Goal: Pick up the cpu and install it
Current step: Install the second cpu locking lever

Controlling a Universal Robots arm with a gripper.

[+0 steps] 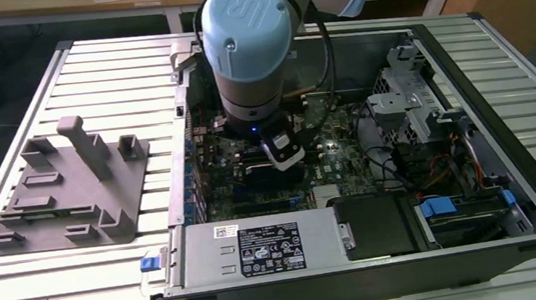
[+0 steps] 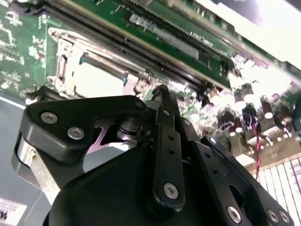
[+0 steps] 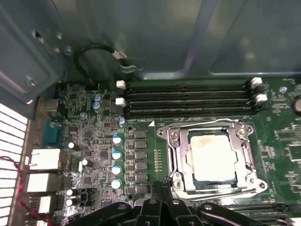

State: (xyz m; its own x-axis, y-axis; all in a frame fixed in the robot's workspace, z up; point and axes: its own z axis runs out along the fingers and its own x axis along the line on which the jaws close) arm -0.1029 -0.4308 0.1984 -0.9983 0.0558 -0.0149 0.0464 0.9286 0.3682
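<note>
Cpu [image 3: 212, 158] sits flat inside the metal socket frame [image 3: 175, 150] on the green motherboard [image 3: 94, 141], so you can see it already lies in place. Your gripper [image 3: 162, 188] hangs just beside the frame's edge, its black fingers [image 3: 165, 190] drawn together with nothing between them and apart from the chip.

In the first wrist view you look straight down on the silvery square and can count four long memory slots [image 3: 188, 99] beyond the frame, plus four blue-topped capacitors [image 3: 116, 162] in a column to one side. In the second wrist view you get the slanted angle instead: the cpu [image 2: 96, 80] shows as a pale patch past the fingertips, with the gripper [image 2: 162, 96] and its linkage in the foreground and one red wire [image 2: 257, 150] near the board's edge.

The exterior view gives you what neither wrist camera does: the whole open computer case [image 1: 497, 101] on the slatted table [image 1: 96, 78], the arm [image 1: 250, 50] reaching down into it, one grey power supply box [image 1: 257, 249] at the near side, and one grey fixture [image 1: 67, 189] standing well apart on the exterior view's left.
</note>
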